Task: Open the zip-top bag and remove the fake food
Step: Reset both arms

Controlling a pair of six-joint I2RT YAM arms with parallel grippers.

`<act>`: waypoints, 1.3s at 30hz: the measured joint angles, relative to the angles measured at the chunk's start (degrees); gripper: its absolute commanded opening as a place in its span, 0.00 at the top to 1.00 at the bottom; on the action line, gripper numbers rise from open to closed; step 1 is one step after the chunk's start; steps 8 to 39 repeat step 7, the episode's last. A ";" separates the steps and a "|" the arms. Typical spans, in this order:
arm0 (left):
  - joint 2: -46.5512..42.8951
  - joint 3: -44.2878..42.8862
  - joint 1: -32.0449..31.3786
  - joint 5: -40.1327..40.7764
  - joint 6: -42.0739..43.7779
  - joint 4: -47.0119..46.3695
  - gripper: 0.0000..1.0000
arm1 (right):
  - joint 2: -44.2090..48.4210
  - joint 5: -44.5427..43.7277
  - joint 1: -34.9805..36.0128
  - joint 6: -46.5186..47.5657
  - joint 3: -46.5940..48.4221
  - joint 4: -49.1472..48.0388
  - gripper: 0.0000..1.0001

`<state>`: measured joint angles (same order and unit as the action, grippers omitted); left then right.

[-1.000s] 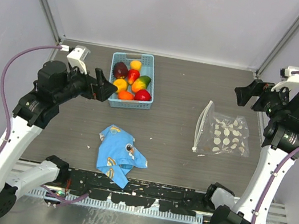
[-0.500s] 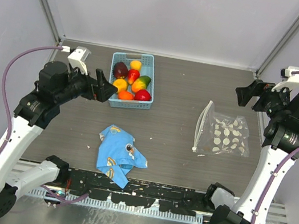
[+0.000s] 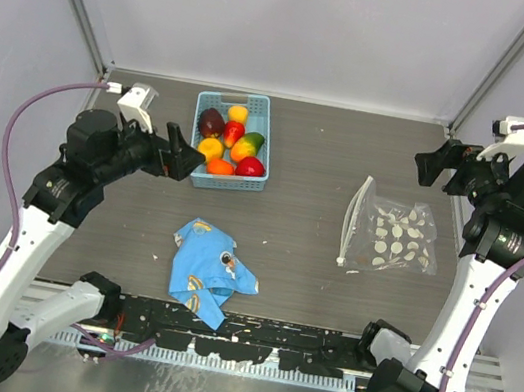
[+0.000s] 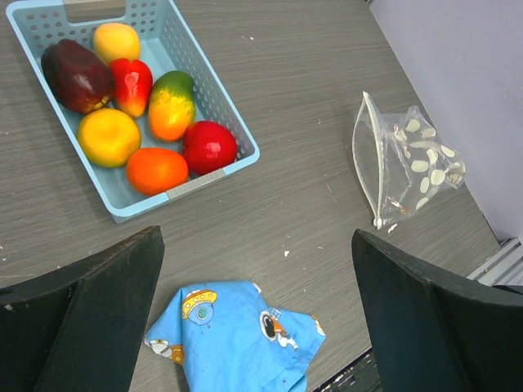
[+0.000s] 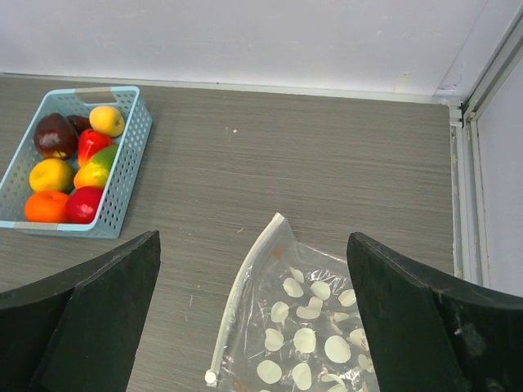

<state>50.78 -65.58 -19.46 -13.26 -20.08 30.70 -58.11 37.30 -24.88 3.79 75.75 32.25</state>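
currently, the zip-top bag (image 3: 392,236) is seen lying flat and apparently empty on the table (image 3: 311,266) below the right gripper (image 3: 434,163), while the fake food (image 3: 231,142) is piled in the light blue basket (image 3: 229,185), well apart from it. the right gripper and the left gripper (image 3: 181,152) are both held wide open in the air, with nothing gripped. the bag is judged light, limp and slippery, so it is best pinched at the stiffer white zip strip (image 3: 352,222) on its basket-facing edge.

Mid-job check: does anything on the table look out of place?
Yes. The fake food sits in the blue basket, while the zip-top bag lies flat at the right with no fruit visible inside, odd for an unpacking job. A blue cloth lies crumpled near the front edge. The left pincer and right pincer are open, empty.
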 measured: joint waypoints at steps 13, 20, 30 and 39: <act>-0.17 0.15 0.00 0.00 0.09 0.00 0.02 | 0.00 -0.31 0.00 0.70 0.00 0.00 0.00; -0.17 0.15 0.00 0.00 0.09 0.00 0.02 | 0.00 -0.31 0.00 0.70 0.00 0.00 0.00; -0.17 0.15 0.00 0.00 0.09 0.00 0.02 | 0.00 -0.31 0.00 0.70 0.00 0.00 0.00; -0.17 0.15 0.00 0.00 0.09 0.00 0.02 | 0.00 -0.31 0.00 0.70 0.00 0.00 0.00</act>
